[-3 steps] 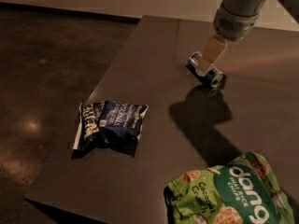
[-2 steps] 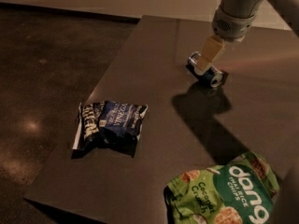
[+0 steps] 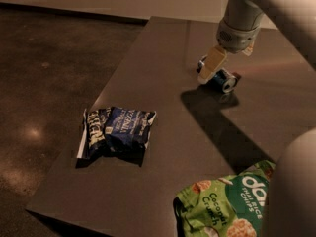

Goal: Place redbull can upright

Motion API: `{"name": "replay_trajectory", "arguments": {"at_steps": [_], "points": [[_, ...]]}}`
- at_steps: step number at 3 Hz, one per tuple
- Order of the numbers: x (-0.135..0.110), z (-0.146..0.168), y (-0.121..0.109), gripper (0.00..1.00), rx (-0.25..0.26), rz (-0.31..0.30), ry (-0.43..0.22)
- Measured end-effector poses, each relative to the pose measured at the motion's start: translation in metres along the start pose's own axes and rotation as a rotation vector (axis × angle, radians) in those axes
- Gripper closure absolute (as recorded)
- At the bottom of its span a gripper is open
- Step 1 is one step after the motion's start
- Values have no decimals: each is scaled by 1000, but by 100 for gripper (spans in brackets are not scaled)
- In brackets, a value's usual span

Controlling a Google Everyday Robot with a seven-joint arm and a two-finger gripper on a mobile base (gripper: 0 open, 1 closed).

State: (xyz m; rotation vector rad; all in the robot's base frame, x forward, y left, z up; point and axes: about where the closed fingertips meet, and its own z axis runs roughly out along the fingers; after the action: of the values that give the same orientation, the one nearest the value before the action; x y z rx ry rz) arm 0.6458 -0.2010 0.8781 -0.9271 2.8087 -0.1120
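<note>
The redbull can lies on its side on the dark table, toward the far right, its shiny silver end facing front right. My gripper hangs down from the pale arm right over the can. One cream finger reaches down in front of the can's left end, with its tip above the tabletop. The other finger shows only as a short stub behind the wrist. The jaws look spread, with the can low between them and not lifted.
A dark blue snack bag lies near the table's left edge. A green bag of rice chips lies at the front right. My pale arm fills the lower right corner. The dark floor lies left of the table.
My gripper has come down and to the left, so its finger now reaches the can's left end. The can has not moved.
</note>
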Motion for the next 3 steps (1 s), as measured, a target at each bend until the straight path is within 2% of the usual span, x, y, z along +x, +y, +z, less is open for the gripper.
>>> {"name": "replay_trajectory", "arguments": {"at_steps": [2, 3], "points": [[-3, 20, 6, 0, -8, 74, 26], [-4, 21, 8, 28, -6, 84, 37]]}}
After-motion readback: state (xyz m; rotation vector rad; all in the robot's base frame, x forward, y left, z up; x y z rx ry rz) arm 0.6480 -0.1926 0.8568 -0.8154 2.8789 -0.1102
